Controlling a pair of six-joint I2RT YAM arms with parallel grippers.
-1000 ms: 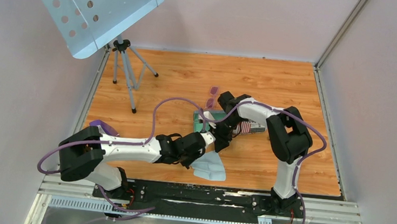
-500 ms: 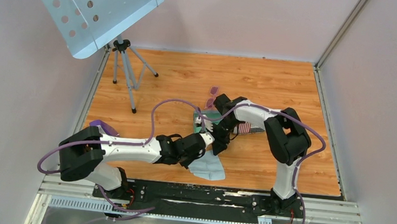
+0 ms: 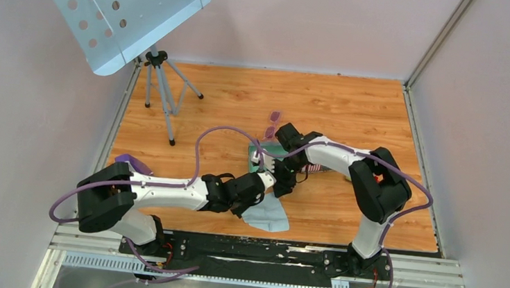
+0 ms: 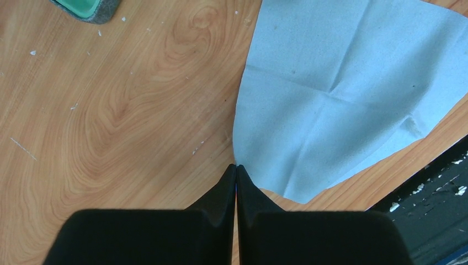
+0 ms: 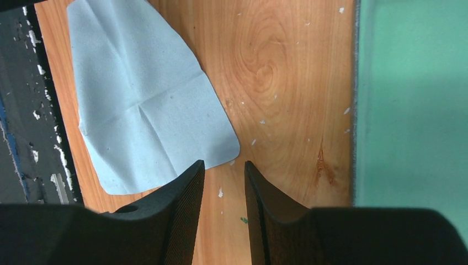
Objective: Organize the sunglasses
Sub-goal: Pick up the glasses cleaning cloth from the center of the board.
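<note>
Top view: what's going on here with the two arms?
Both arms reach toward the centre. The left gripper is shut at the edge of the light-blue cloth; whether it pinches it is unclear. The right gripper hovers open and empty beside the green-lined case. The sunglasses lie untouched farther back.

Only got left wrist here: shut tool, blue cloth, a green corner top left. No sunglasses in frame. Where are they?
Observer: The sunglasses lie on the table, on the far side of the open case, not held.
Operator: Right tool got anything?
Observer: No. The right tool stands part open above bare wood, nothing between its fingers.
Operator: And that green corner?
Observer: That is the open case's lining. The case lies between the sunglasses and the cloth.
</note>
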